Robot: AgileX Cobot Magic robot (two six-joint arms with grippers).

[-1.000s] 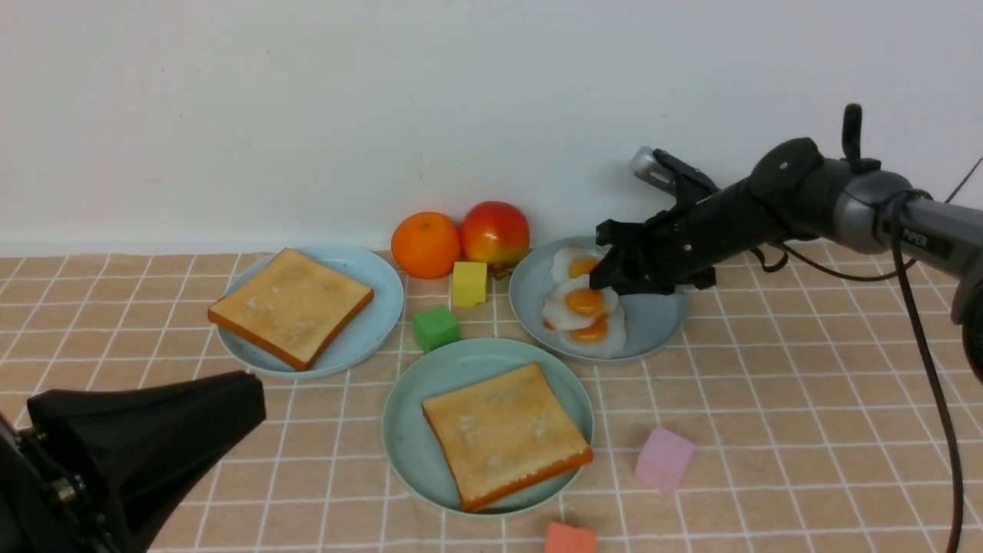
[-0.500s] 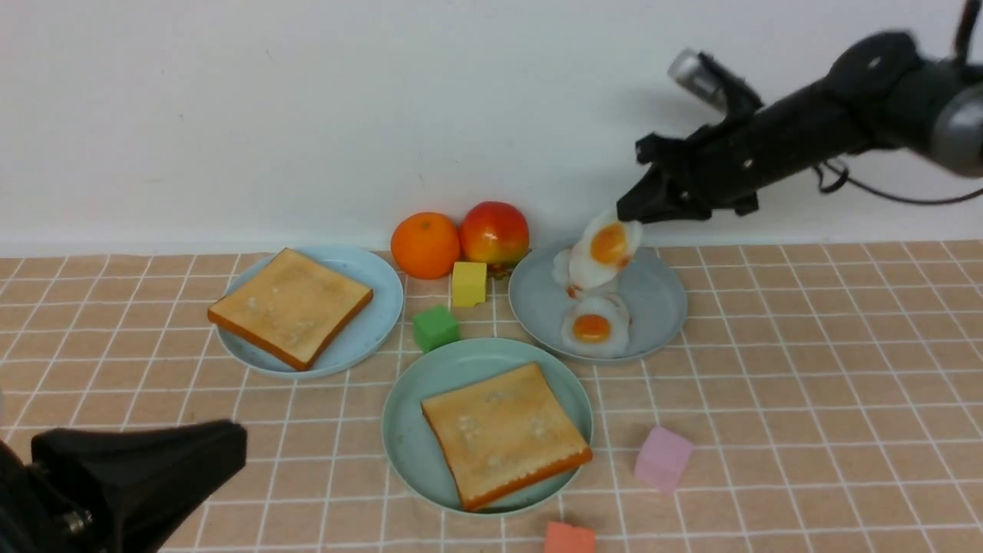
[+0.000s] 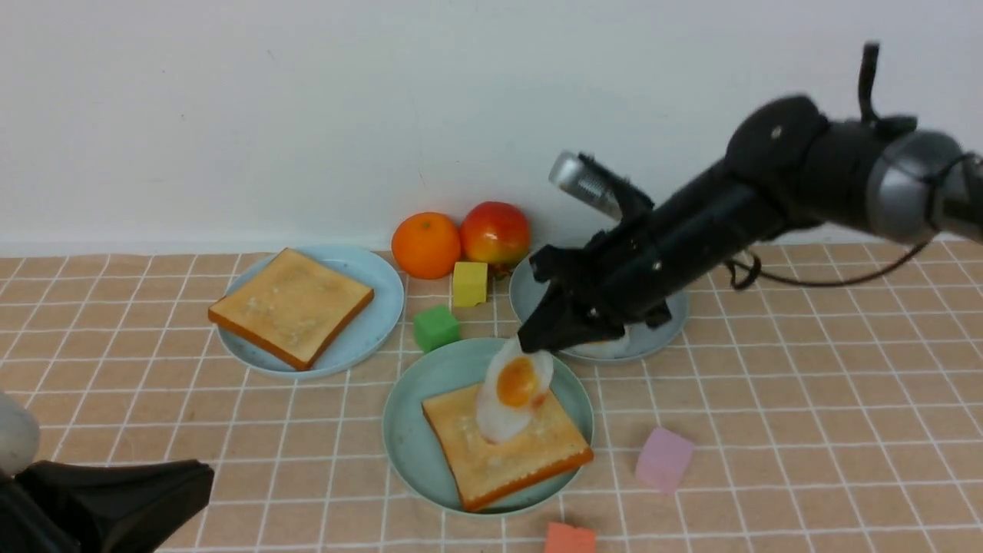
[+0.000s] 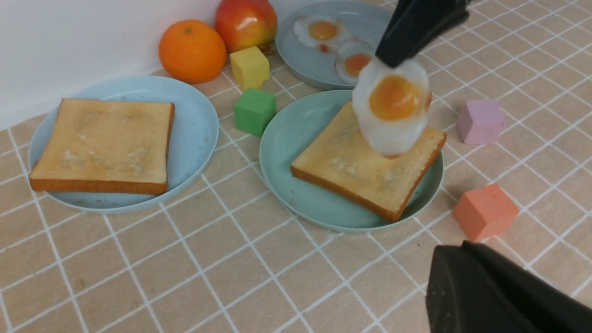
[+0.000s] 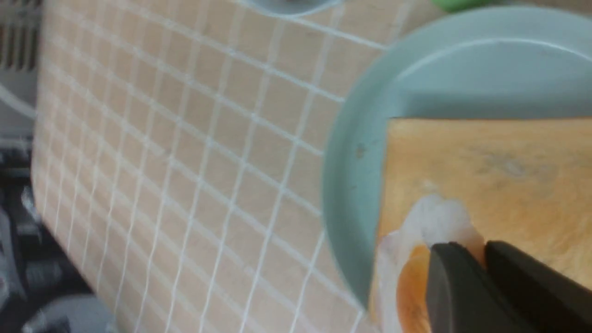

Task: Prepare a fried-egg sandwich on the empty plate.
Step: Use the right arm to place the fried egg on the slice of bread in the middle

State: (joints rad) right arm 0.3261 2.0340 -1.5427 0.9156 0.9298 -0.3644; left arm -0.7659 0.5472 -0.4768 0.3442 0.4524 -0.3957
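My right gripper (image 3: pixel 537 342) is shut on the rim of a white fried egg (image 3: pixel 513 392) with an orange yolk. The egg hangs tilted over a toast slice (image 3: pixel 507 453) lying on the mint-green plate (image 3: pixel 407 430). Its lower edge is at or just above the toast. The right wrist view shows the gripper (image 5: pixel 483 252) pinching the egg (image 5: pixel 430 222) above the toast (image 5: pixel 499 171). A second toast slice (image 3: pixel 290 306) lies on the pale blue plate (image 3: pixel 369 338) at the left. My left gripper (image 3: pixel 203 472) is shut and empty, low at the near left.
A grey-blue plate (image 3: pixel 668 319) behind my right arm holds two more eggs (image 4: pixel 322 30). An orange (image 3: pixel 425 244) and an apple (image 3: pixel 495 233) sit by the wall. Yellow (image 3: pixel 469 283), green (image 3: pixel 435 327), pink (image 3: pixel 663 459) and orange-red (image 3: pixel 570 539) cubes lie around the mint plate.
My right gripper closed on an egg on the grey-blue plate, lifted it, then carried it left and down over the toast on the mint-green plate. My left gripper sank lower.
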